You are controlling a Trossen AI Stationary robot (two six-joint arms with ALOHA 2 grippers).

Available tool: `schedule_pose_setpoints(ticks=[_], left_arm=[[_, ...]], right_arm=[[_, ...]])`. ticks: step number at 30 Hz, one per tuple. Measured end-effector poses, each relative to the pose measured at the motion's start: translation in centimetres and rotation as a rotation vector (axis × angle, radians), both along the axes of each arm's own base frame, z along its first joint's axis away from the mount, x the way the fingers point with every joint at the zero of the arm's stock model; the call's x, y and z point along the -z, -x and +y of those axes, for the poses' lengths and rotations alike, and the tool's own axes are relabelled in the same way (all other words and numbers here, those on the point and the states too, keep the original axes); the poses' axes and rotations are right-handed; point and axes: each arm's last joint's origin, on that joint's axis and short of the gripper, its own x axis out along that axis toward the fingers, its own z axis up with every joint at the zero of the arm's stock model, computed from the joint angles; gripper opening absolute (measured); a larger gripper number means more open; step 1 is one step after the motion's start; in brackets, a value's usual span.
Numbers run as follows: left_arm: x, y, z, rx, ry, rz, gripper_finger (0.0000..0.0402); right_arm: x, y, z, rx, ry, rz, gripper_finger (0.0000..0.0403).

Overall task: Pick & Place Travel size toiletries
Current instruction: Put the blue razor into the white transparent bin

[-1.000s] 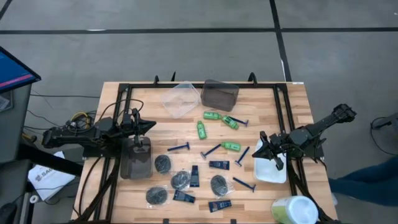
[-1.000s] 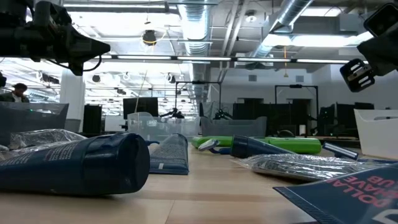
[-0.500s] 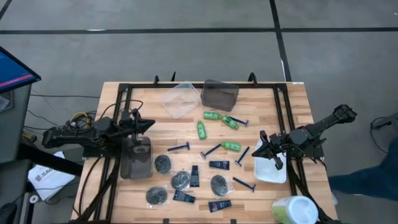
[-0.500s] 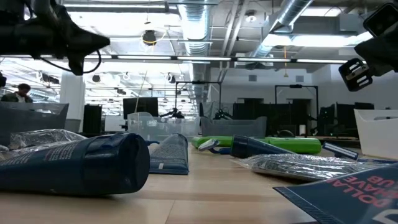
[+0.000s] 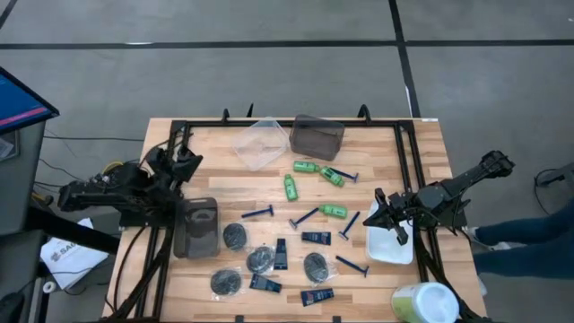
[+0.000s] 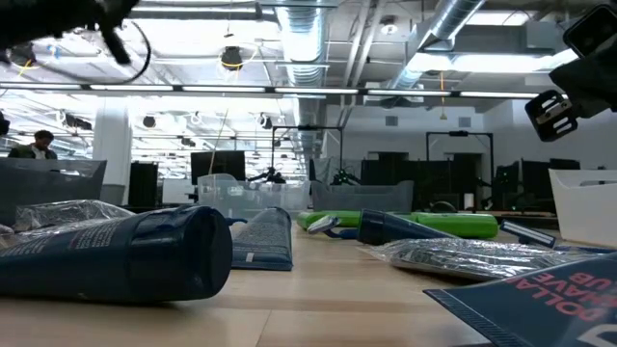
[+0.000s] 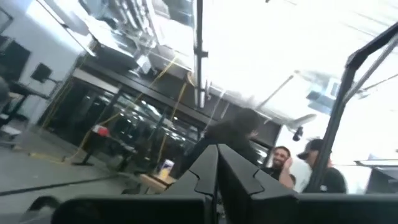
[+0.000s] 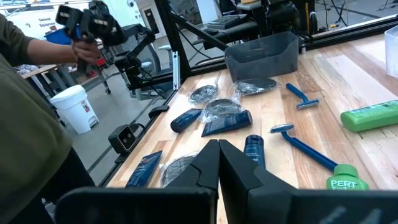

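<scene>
Four cameras around one wooden worktop [image 5: 269, 188]

One looks straight down on the whole worktop; one sits at its surface, close behind a navy tube [image 6: 125, 255], facing the room. The left wrist camera tilts up at the ceiling; the right wrist camera looks across the worktop (sharing the grey bin [image 8: 261, 53] with the overhead view).

Two dark, jointed robot arms, black from base to tip.

The left arm [image 5: 117, 193] is matte black and built of blocky segments, with yellow and dark cables bunched near its base. The right arm [image 5: 448, 193] is the same black, with rounded joint housings. In each wrist view the fingers [image 8: 233, 168] are flat, black, angular plates that taper to a point, their inner edges straight.
</scene>
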Motion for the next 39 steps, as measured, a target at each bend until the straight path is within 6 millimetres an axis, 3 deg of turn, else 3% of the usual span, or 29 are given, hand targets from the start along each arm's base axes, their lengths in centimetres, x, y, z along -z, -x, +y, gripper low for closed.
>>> schedule_pose_setpoints(ticks=[4,9,16,23,34,39], left_arm=[[-3.3,-1.5,-0.3,0.060,-0.025,0.033,0.0003],[-6.5,-5.7,-1.0,0.175,-0.069,0.143,0.0003],[-7.6,-12.8,-2.3,0.318,-0.082,0.466,0.0004],[-6.5,-15.9,-3.4,0.407,-0.133,0.921,0.0033],[-2.8,-15.8,-3.3,0.338,-0.212,1.177,0.0171],[-0.1,-16.1,-3.2,0.254,-0.219,1.284,0.0201]], right_arm=[[0.0,0.0,0.0,0.000,0.002,0.000,0.0000],[0.0,0.0,0.0,0.000,0.002,0.000,0.0000],[0.0,0.0,0.0,0.000,0.002,0.000,0.0000],[0.0,0.0,0.0,0.000,0.001,0.000,0.0000],[0.0,0.0,0.0,0.000,-0.001,0.000,0.0000],[0.0,0.0,0.0,0.000,0.000,0.001,0.0000]])
